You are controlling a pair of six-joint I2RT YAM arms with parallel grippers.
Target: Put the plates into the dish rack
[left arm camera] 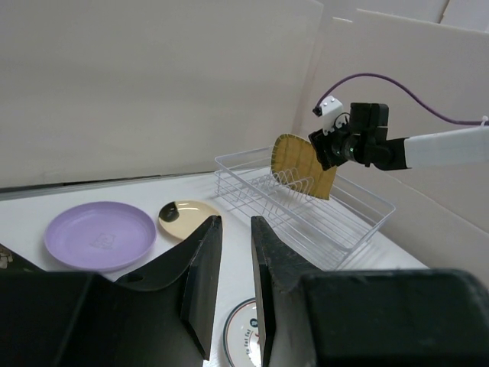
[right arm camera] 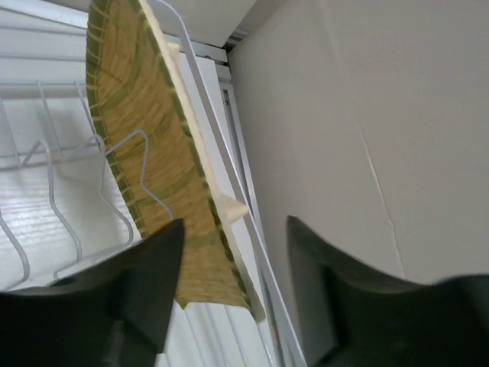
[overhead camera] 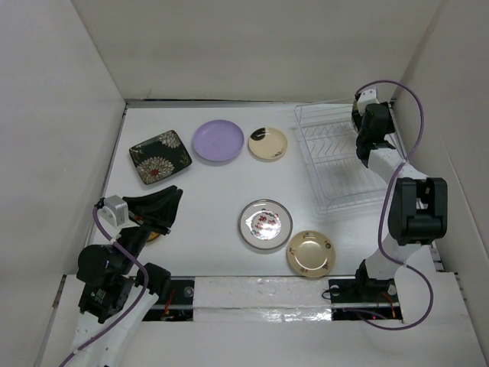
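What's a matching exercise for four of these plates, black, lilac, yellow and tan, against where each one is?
Things:
1 black plate
2 lilac plate
3 yellow plate
4 tan plate

Places:
A on edge at the rack
B far left of the table
C near the right arm base
D right beside the cream plate

Pairs: 1-B, 2-D, 3-A, 4-C.

Showing yellow-green ribs across the square plate (right arm camera: 145, 153); plain lilac on the round plate (overhead camera: 218, 141); pale flowers over black on the floral plate (overhead camera: 160, 155).
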